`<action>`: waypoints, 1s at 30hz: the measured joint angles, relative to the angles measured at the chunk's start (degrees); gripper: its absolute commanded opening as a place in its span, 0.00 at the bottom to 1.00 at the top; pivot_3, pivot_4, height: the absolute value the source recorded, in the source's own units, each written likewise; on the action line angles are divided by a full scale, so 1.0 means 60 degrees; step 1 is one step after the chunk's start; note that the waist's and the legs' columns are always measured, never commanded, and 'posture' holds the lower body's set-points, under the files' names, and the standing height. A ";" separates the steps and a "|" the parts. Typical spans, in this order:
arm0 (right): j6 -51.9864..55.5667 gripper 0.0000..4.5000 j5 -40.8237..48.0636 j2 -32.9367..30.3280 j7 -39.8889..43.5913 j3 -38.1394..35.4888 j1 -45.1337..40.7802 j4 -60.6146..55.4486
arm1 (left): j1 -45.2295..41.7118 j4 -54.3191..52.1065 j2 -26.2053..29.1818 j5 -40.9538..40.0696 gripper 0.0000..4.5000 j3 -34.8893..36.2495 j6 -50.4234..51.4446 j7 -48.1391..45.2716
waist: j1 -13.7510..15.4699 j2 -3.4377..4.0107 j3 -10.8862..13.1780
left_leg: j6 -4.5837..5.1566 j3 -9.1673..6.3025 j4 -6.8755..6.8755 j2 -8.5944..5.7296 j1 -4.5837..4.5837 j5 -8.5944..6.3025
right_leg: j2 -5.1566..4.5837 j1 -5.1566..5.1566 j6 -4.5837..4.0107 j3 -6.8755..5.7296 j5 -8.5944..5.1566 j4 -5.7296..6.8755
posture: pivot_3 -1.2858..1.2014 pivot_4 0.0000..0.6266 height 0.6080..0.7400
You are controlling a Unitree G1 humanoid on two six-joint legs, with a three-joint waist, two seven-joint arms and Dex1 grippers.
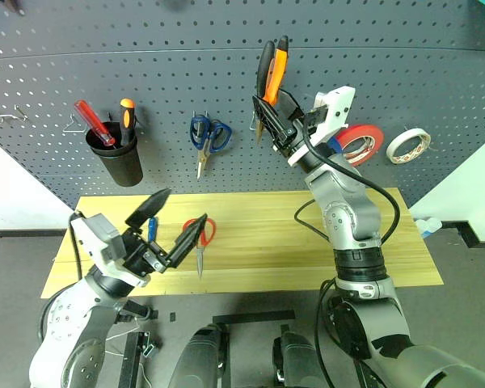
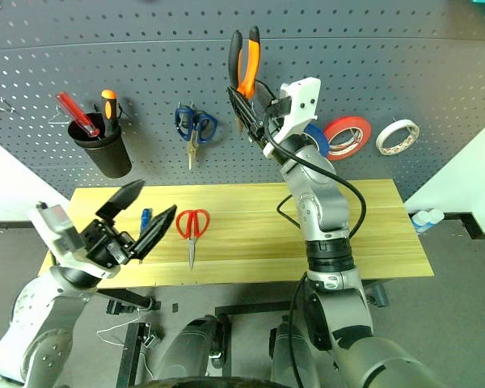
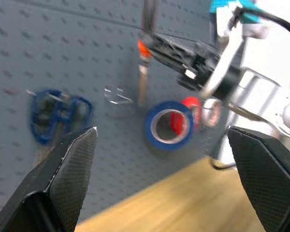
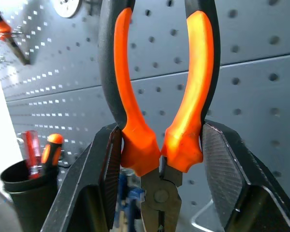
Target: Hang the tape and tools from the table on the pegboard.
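My right gripper (image 1: 275, 120) is shut on the pliers (image 1: 272, 69) just above their pivot and holds them against the pegboard (image 1: 162, 65), orange-and-black handles (image 4: 193, 72) up, nose down. The blue tape (image 3: 169, 124) hangs on the pegboard just behind that hand. On the table (image 1: 259, 259) lie the red-handled scissors (image 1: 200, 234) and the small blue-handled screwdriver (image 1: 152, 229). My left gripper (image 1: 180, 212) hovers open above them with nothing between its fingers.
Blue-handled scissors (image 1: 208, 133) hang left of the pliers. A black cup (image 1: 117, 158) on the board holds a red and an orange-black screwdriver. A red-orange tape roll (image 1: 362, 144) and a white roll (image 1: 408, 144) hang at the right. An empty metal hook (image 3: 117, 95) sits beside the pliers' nose.
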 measured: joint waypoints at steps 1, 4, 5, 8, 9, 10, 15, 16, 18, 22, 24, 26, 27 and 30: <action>-0.0178 0.47 -0.0018 -0.0002 0.0034 -0.0024 -0.0144 0.0212 | -0.0065 -0.0029 -0.0033 0.0027 1.00 0.0104 -0.0024 0.0156 | 0.0003 0.0000 0.0000 | 0.0000 -0.0002 0.0001 0.0002 0.0001 0.0001 | 0.0002 0.0001 -0.0001 0.0000 0.0001 0.0001 | 0.61 0.30 1.00; -0.0777 0.47 -0.0158 -0.0058 0.0108 -0.0086 -0.0580 0.0936 | -0.0170 -0.0075 -0.0057 0.0201 1.00 0.0184 -0.0150 0.0458 | 0.0015 -0.0001 0.0001 | 0.0000 -0.0002 -0.0001 0.0001 0.0003 0.0001 | 0.0001 0.0002 -0.0002 0.0000 0.0001 0.0000 | 0.61 0.29 1.00; -0.0947 0.47 -0.0203 -0.0083 0.0130 -0.0106 -0.0693 0.1168 | -0.0152 -0.0086 -0.0072 0.0211 1.00 0.0184 -0.0162 0.0514 | 0.0019 -0.0001 0.0001 | 0.0000 -0.0002 -0.0001 0.0001 0.0003 0.0001 | 0.0000 0.0002 -0.0002 0.0000 0.0001 0.0000 | 0.61 0.29 1.00; -0.1365 0.47 -0.0334 -0.0136 0.0134 -0.0207 -0.0948 0.1820 | -0.0129 -0.0134 -0.0090 0.0236 1.00 0.0177 -0.0173 0.0593 | 0.0029 0.0000 0.0002 | -0.0001 -0.0002 -0.0006 0.0001 0.0002 0.0001 | 0.0000 0.0000 -0.0002 0.0000 0.0001 -0.0001 | 0.61 0.30 1.00; -0.1478 0.47 -0.0369 -0.0145 0.0134 -0.0226 -0.0992 0.1960 | -0.0116 -0.0151 -0.0090 0.0249 1.00 0.0174 -0.0175 0.0605 | 0.0035 0.0000 0.0002 | -0.0001 -0.0002 -0.0007 0.0001 0.0002 0.0001 | 0.0000 0.0000 -0.0003 0.0000 0.0001 -0.0001 | 0.61 0.30 1.00; -0.1585 0.47 -0.0388 -0.0145 0.0133 -0.0247 -0.1029 0.2084 | -0.0096 -0.0170 -0.0090 0.0257 1.00 0.0170 -0.0175 0.0614 | 0.0033 0.0000 0.0003 | -0.0001 -0.0002 -0.0008 0.0001 0.0002 0.0002 | -0.0001 0.0000 -0.0003 0.0001 0.0001 -0.0001 | 0.61 0.30 1.00; -0.2043 0.47 -0.0474 -0.0141 0.0131 -0.0292 -0.1273 0.2599 | -0.0060 -0.0318 -0.0080 0.0256 1.00 0.0160 -0.0164 0.0717 | 0.0033 0.0002 0.0015 | -0.0001 -0.0003 -0.0010 0.0003 0.0002 0.0001 | -0.0003 -0.0001 -0.0004 0.0002 0.0001 -0.0003 | 0.61 0.32 1.00; -0.2159 0.47 -0.0481 -0.0140 0.0118 -0.0297 -0.1330 0.2691 | -0.0020 -0.0402 -0.0075 0.0239 1.00 0.0163 -0.0152 0.0763 | 0.0035 0.0003 0.0018 | -0.0001 -0.0003 -0.0011 0.0003 0.0002 0.0001 | -0.0005 -0.0001 -0.0004 0.0002 0.0001 -0.0004 | 0.61 0.33 1.00; -0.2334 0.47 -0.0518 -0.0135 0.0054 -0.0335 -0.1419 0.2860 | 0.0052 -0.0554 -0.0034 0.0191 1.00 0.0167 -0.0143 0.0811 | 0.0053 0.0004 0.0027 | -0.0001 -0.0003 -0.0013 0.0003 0.0002 0.0001 | -0.0007 -0.0001 -0.0005 0.0002 0.0000 -0.0007 | 0.62 0.34 1.00; -0.2675 0.47 -0.0562 -0.0100 -0.0076 -0.0469 -0.1514 0.3257 | 0.0251 -0.0775 0.0084 0.0165 1.00 0.0186 -0.0092 0.0858 | 0.0205 0.0014 0.0060 | -0.0001 -0.0003 -0.0016 0.0009 0.0002 0.0001 | -0.0015 -0.0006 -0.0011 0.0005 0.0001 -0.0009 | 0.62 0.35 1.00; -0.2781 0.47 -0.0589 -0.0018 -0.0130 -0.0464 -0.1604 0.3442 | 0.0271 -0.0813 0.0107 0.0157 1.00 0.0192 -0.0047 0.0904 | 0.0238 0.0023 0.0083 | -0.0001 -0.0005 -0.0017 0.0009 0.0002 0.0000 | -0.0017 -0.0006 -0.0014 0.0005 0.0002 -0.0011 | 0.62 0.36 1.00; -0.2921 0.47 -0.0645 0.0108 -0.0170 -0.0457 -0.1668 0.3596 | 0.0305 -0.0864 0.0170 0.0148 1.00 0.0194 0.0058 0.0961 | 0.0243 0.0024 0.0105 | -0.0001 -0.0006 -0.0020 0.0009 0.0000 0.0000 | -0.0022 -0.0006 -0.0014 0.0005 0.0002 -0.0016 | 0.62 0.37 1.00; -0.2951 0.47 -0.0657 0.0137 -0.0182 -0.0454 -0.1684 0.3649 | 0.0320 -0.0895 0.0199 0.0135 1.00 0.0197 0.0084 0.0981 | 0.0248 0.0025 0.0116 | 0.0000 -0.0006 -0.0023 0.0009 0.0000 0.0000 | -0.0023 -0.0005 -0.0014 0.0005 0.0002 -0.0020 | 0.62 0.38 1.00; -0.3055 0.47 -0.0669 0.0232 -0.0247 -0.0456 -0.1701 0.3728 | 0.0381 -0.1023 0.0227 -0.0016 1.00 0.0223 0.0132 0.1038 | 0.0248 0.0021 0.0188 | 0.0000 -0.0007 -0.0024 0.0009 -0.0003 0.0000 | -0.0030 -0.0006 -0.0015 0.0009 0.0002 -0.0024 | 0.62 0.39 1.00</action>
